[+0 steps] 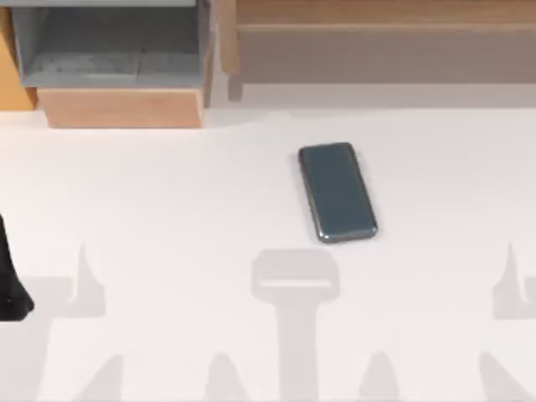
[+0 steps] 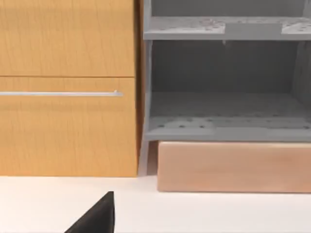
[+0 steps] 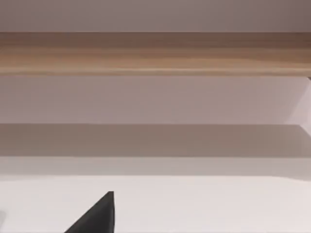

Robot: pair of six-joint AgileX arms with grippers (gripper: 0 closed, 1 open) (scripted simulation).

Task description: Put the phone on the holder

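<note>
So the phone [image 1: 337,193] lies flat, face up, on the white desk [image 1: 167,209], a bit right of centre, its long axis running roughly 12 to 6 with the top end leaning slightly toward 11; nothing touches it. No holder I can pick out anywhere; at 11 o'clock there's a grey shelf unit [image 1: 109,42] on a wooden base, and a long wooden ledge [image 1: 377,12] runs along 12 to 2.

Handling guess: stiff slab, light-ish, glossy face so probably slippery; thin too, lying flush on the desk, so I'd pinch across the narrow width at the long edges near the middle, not the face.

Left arm's parked at 9 o'clock, a dark bit at the edge; right arm's parked too; can't tell how either pincer stands.

No brand, label or writing readable anywhere.
</note>
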